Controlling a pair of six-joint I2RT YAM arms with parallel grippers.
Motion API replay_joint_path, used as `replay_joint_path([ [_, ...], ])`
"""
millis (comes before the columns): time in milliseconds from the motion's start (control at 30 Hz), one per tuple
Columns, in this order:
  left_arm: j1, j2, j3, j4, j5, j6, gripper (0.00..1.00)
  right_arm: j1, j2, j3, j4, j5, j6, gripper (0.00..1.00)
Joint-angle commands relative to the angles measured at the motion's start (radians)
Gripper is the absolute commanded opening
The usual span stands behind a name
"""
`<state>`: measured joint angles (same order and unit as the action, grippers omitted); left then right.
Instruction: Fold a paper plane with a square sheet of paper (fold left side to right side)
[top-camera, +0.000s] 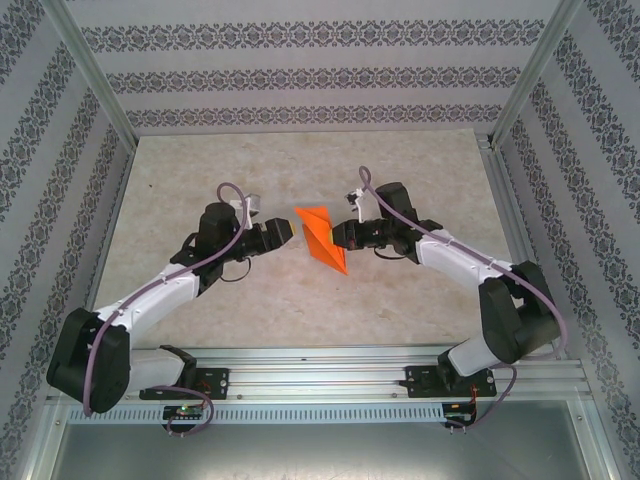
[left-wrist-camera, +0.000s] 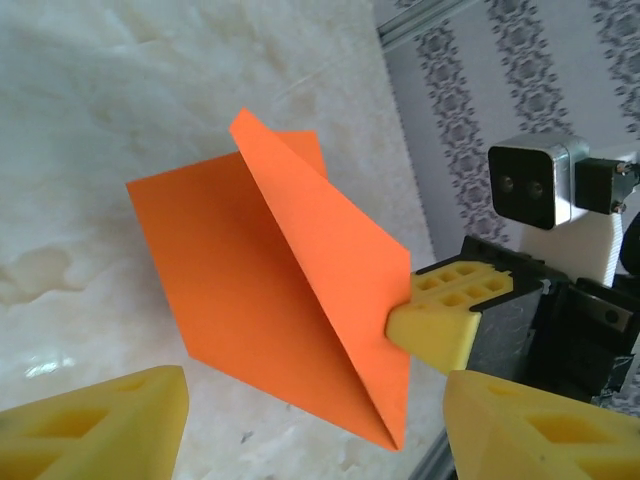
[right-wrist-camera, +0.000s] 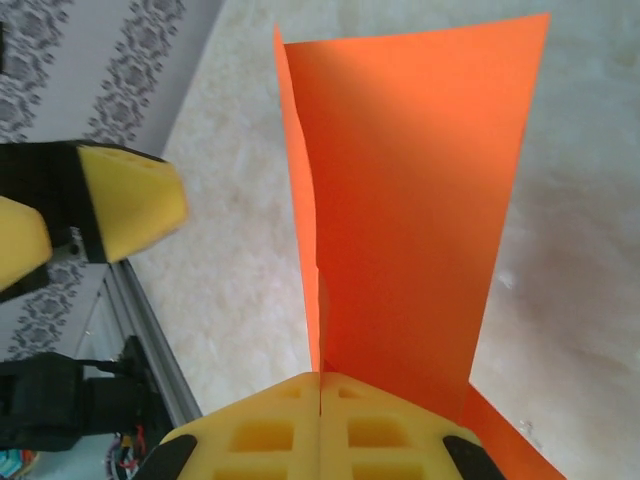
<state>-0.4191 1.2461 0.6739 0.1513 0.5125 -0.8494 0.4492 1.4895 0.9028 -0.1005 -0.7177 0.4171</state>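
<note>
Right claw clamps shut on the folded orange paper over the worktop's middle; left claw gapes empty just beside it.

On the table, walled at left, right and back, with a rail carrying both arm bases along the near edge: one sheet of paper, mid-table, between the two claws, one end toward the back wall, the other toward the near edge. Just right of it, the right claw, fingers pressed together on the paper's right edge. Just left of it, the left claw, fingers spread, apart from the paper.
</note>
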Motion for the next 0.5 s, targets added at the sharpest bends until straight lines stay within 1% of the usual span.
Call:
replay_joint_path([
  [0, 0.008, 0.02, 0.0, 0.214, 0.063, -0.106, 0.67, 0.003, -0.051, -0.019, 0.103, -0.053, 0.081, 0.0],
  [167, -0.003, 0.078, 0.031, 0.293, 0.1, -0.142, 0.59, 0.031, -0.086, -0.012, 0.103, -0.068, 0.103, 0.0],
  [267, -0.015, 0.102, 0.056, 0.299, 0.111, -0.139, 0.55, 0.046, -0.09, -0.02, 0.128, -0.08, 0.127, 0.0],
  [467, -0.029, 0.119, 0.068, 0.318, 0.123, -0.151, 0.34, 0.054, -0.093, -0.041, 0.191, -0.088, 0.177, 0.0],
])
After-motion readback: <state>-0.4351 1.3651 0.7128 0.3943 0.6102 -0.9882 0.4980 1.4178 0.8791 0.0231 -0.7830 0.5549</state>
